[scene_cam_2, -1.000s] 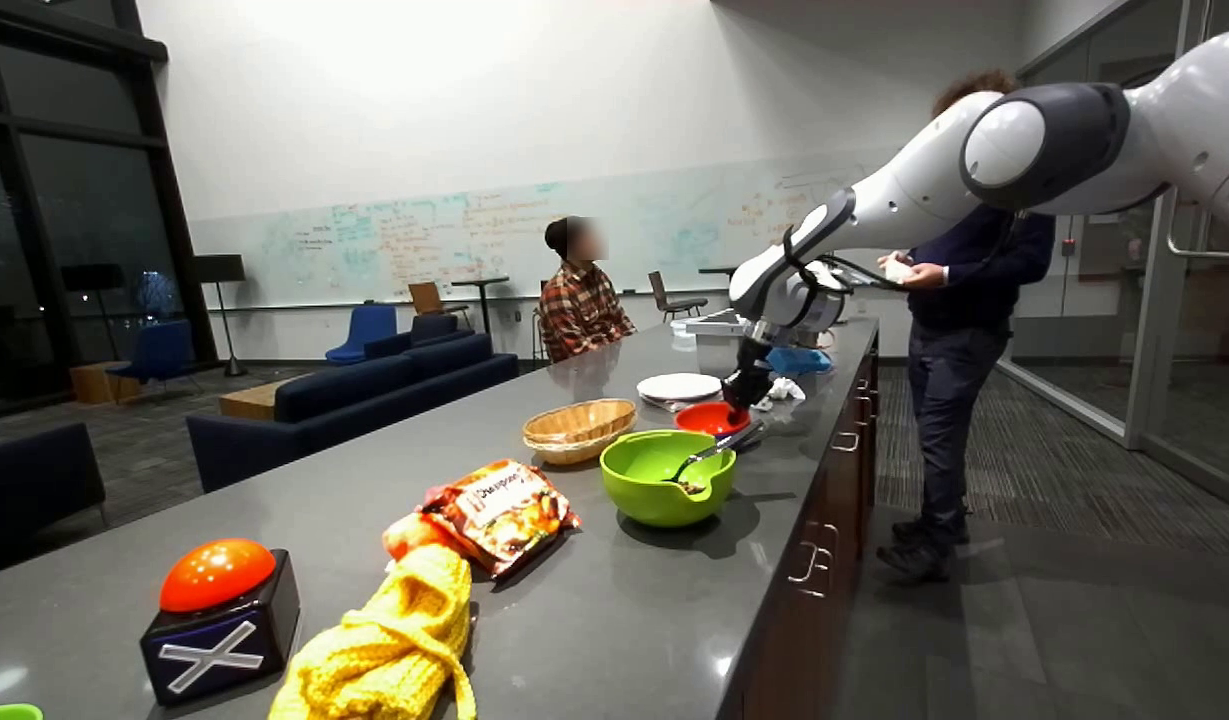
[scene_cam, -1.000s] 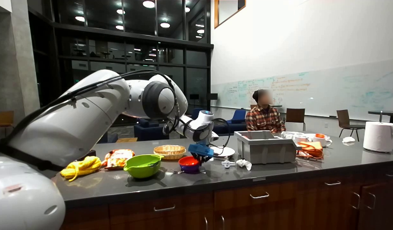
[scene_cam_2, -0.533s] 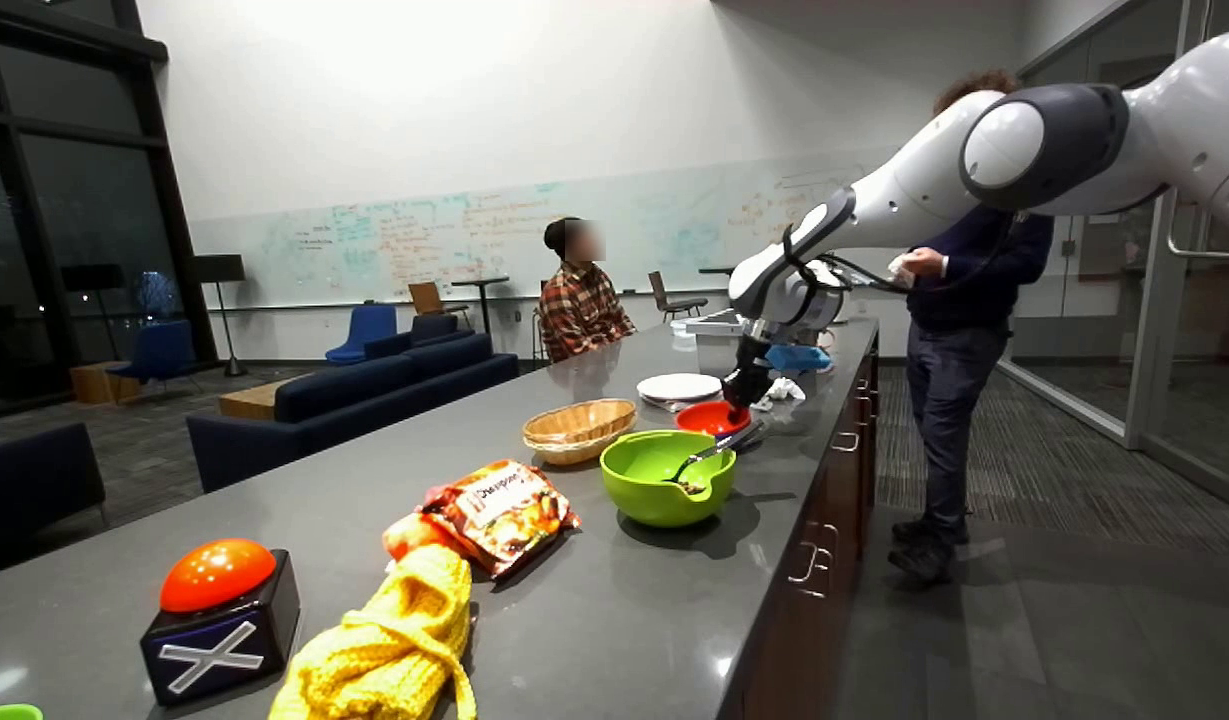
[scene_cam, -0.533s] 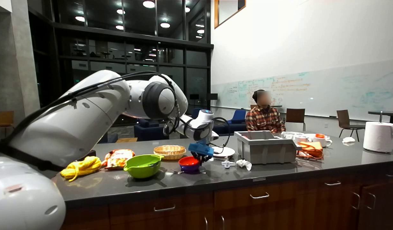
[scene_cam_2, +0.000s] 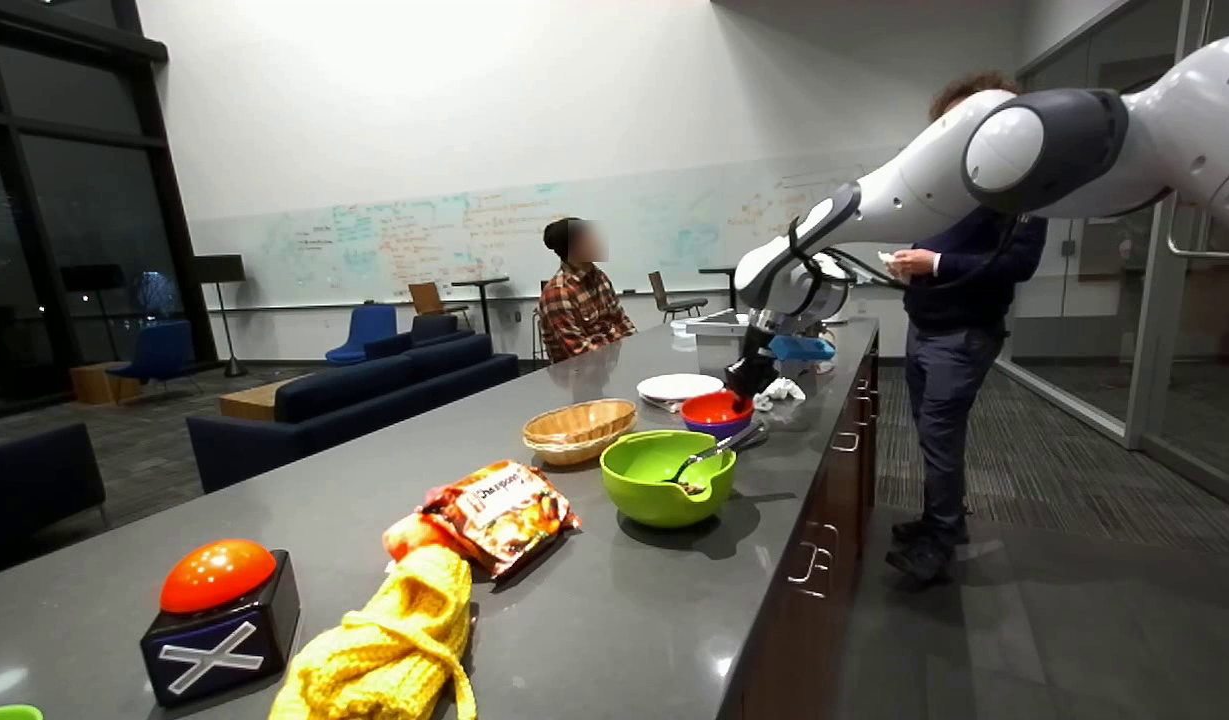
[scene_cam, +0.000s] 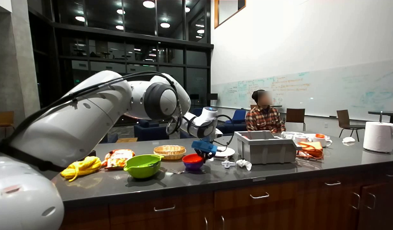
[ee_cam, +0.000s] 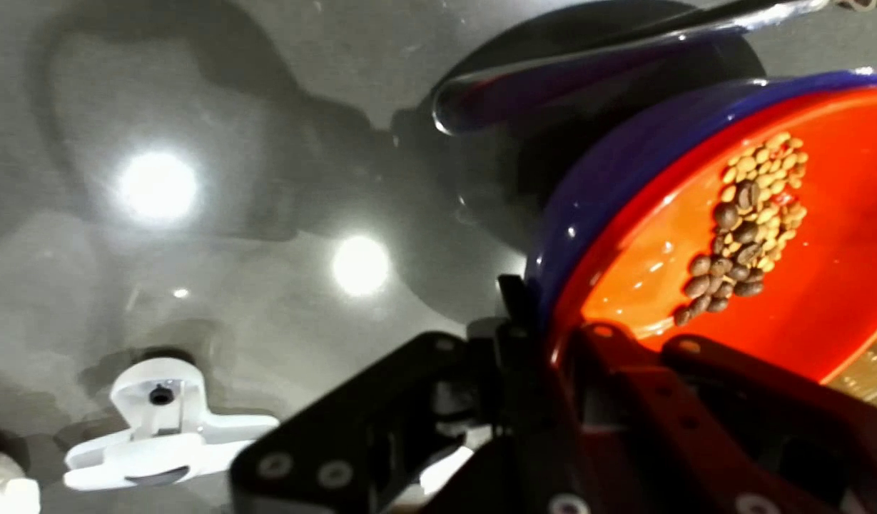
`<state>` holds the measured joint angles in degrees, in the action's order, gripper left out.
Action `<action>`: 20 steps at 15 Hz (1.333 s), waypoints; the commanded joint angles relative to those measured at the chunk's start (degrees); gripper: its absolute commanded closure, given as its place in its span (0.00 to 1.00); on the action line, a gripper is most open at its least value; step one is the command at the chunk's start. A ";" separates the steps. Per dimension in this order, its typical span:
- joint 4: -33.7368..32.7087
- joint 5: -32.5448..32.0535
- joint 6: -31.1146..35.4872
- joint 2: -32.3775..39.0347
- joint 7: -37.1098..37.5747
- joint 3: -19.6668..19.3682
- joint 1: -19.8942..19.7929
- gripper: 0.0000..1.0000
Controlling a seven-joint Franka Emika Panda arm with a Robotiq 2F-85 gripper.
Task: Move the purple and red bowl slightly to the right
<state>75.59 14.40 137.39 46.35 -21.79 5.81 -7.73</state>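
Observation:
The purple and red bowl (scene_cam: 192, 165) is small and round, purple outside and red inside. It also shows in an exterior view (scene_cam_2: 716, 408) and at the right of the wrist view (ee_cam: 830, 250), with brown beans and yellow grains in it. My gripper (ee_cam: 556, 321) is shut on its near rim, one finger inside and one outside. In both exterior views the gripper (scene_cam: 203, 156) (scene_cam_2: 742, 396) is at the bowl's edge. The bowl seems raised slightly off the counter and roughly level. The fingertip inside the bowl is partly dark and hard to make out.
A lime-green bowl (scene_cam_2: 664, 500) with a utensil stands close by. A metal handle (ee_cam: 588, 78) lies beside the held bowl. A white clip (scene_cam: 228, 164), crumpled paper (scene_cam: 244, 164), a white plate (scene_cam: 226, 152), a grey bin (scene_cam: 266, 153) and a wicker basket (scene_cam: 169, 156) are around.
The gripper and the purple and red bowl have moved together a little to the right and slightly up in an exterior view. The other counter objects have not moved.

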 commanded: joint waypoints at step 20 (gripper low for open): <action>-7.83 2.69 -3.55 3.37 6.67 0.32 -8.78 0.98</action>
<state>70.12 15.99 135.40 48.59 -16.11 5.75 -15.45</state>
